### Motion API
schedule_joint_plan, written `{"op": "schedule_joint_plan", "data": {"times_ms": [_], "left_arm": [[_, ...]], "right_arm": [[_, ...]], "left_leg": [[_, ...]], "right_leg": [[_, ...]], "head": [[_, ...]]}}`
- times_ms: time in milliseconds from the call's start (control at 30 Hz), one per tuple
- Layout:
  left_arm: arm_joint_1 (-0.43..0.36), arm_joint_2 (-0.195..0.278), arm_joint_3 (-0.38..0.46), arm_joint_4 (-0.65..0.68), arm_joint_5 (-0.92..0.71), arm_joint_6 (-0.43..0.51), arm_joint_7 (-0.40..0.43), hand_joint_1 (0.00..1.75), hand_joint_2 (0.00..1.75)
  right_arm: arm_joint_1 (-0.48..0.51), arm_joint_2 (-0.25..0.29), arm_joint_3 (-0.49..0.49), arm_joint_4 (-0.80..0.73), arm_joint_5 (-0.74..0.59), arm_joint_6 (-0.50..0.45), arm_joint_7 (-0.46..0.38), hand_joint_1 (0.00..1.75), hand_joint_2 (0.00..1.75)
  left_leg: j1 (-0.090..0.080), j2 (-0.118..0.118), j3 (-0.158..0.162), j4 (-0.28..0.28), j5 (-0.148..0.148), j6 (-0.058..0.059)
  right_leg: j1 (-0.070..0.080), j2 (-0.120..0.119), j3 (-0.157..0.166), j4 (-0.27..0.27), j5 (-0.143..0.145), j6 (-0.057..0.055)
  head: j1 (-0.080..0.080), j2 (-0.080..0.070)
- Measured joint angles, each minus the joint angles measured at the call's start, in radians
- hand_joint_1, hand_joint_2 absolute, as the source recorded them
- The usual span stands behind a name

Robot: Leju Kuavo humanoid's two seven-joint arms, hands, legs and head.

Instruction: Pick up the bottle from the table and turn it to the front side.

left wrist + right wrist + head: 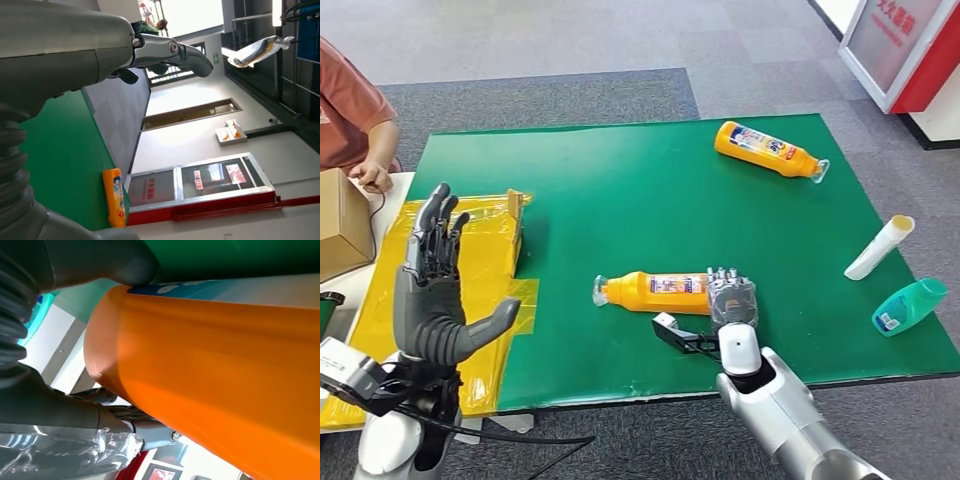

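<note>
An orange bottle (pixel 660 290) lies on its side on the green mat (pixel 622 190), near the front edge, its clear cap pointing left and its label facing up. My right hand (pixel 732 301) wraps its base end. In the right wrist view the orange bottle (pixel 211 370) sits between the thumb (pixel 113 260) on one side and the fingers (pixel 117 415) on the other. My left hand (pixel 433 290) is raised over the left end of the table, fingers spread and holding nothing. In the left wrist view its fingers (pixel 181 52) stick out into the air.
A second orange bottle (pixel 769 150) (pixel 114 197) lies at the mat's far right. A white tube (pixel 880 247) and a teal bottle (pixel 909 305) lie by the right edge. Yellow-taped cardboard (pixel 475 255) covers the left side. A person (pixel 350 110) sits beside a cardboard box (pixel 341 225).
</note>
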State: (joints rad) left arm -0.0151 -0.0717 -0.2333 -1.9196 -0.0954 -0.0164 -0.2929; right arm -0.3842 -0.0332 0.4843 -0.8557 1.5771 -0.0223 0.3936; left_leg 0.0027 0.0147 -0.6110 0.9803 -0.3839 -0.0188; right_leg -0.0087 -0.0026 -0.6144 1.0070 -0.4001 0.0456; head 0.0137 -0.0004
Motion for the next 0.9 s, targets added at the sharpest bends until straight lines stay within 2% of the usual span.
{"op": "schedule_joint_plan", "data": {"times_ms": [200,300,433,600,900], "left_arm": [[0.013,0.000,0.001,0.009,-0.005,0.010,0.016,0.00,1.75],[0.025,-0.003,0.004,0.012,-0.022,0.030,0.028,0.00,1.75],[0.083,-0.027,0.018,0.016,-0.024,0.074,-0.002,0.00,1.75],[0.146,-0.059,0.020,0.007,-0.016,0.156,-0.038,0.00,1.75],[0.139,-0.062,0.016,0.015,0.035,0.148,-0.048,0.00,1.75]], "right_arm": [[0.007,0.000,-0.005,-0.003,-0.021,-0.033,-0.026,1.75,1.75],[0.031,0.000,-0.020,-0.028,-0.096,-0.070,-0.073,1.75,1.75],[0.119,0.000,-0.073,-0.136,-0.306,-0.119,-0.212,1.75,1.75],[0.250,0.009,-0.095,-0.347,-0.617,-0.119,-0.382,1.75,1.75],[0.330,0.041,-0.107,-0.595,-1.046,-0.081,-0.561,1.75,1.75]], "left_leg": [[0.000,0.001,0.000,0.000,0.000,0.000],[0.000,0.001,0.000,0.000,-0.001,0.000],[0.000,0.001,-0.001,0.000,-0.002,0.001],[0.000,0.000,-0.006,0.000,-0.003,0.001],[0.000,0.000,-0.008,0.000,-0.003,0.001]], "right_leg": [[0.000,0.001,0.000,0.000,0.000,0.000],[0.000,0.001,0.000,0.000,-0.001,0.000],[0.000,0.001,0.000,0.000,-0.002,0.001],[0.000,0.000,-0.005,0.000,-0.004,0.001],[0.000,0.000,-0.007,0.000,-0.004,0.001]], "head": [[0.000,0.000],[0.000,0.000],[0.000,0.000],[0.000,0.000],[0.000,0.000]]}}
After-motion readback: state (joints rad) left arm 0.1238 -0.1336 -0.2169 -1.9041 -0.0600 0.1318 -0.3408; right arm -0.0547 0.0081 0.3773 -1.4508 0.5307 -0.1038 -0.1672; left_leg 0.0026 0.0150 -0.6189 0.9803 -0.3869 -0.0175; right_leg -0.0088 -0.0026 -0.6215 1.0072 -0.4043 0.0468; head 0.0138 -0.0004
